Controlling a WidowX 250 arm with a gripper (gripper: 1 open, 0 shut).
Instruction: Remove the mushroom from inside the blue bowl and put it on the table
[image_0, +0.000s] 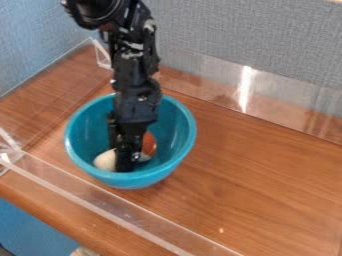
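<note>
The blue bowl (83, 128) stands on the table (254, 190) left of centre. My gripper (130, 157) points straight down into it, fingertips near the bowl's floor. The mushroom lies on its side in the bowl: its cream stem (106, 158) shows left of the fingers, its reddish-brown cap (150, 146) right of them. The jaws look shut across the mushroom's middle, which the black fingers hide.
A low clear acrylic wall (80, 200) runs along the table's front and left edges and along the back. Bare wood lies to the right of the bowl and in front of it. The arm's black links rise above the bowl toward the top left.
</note>
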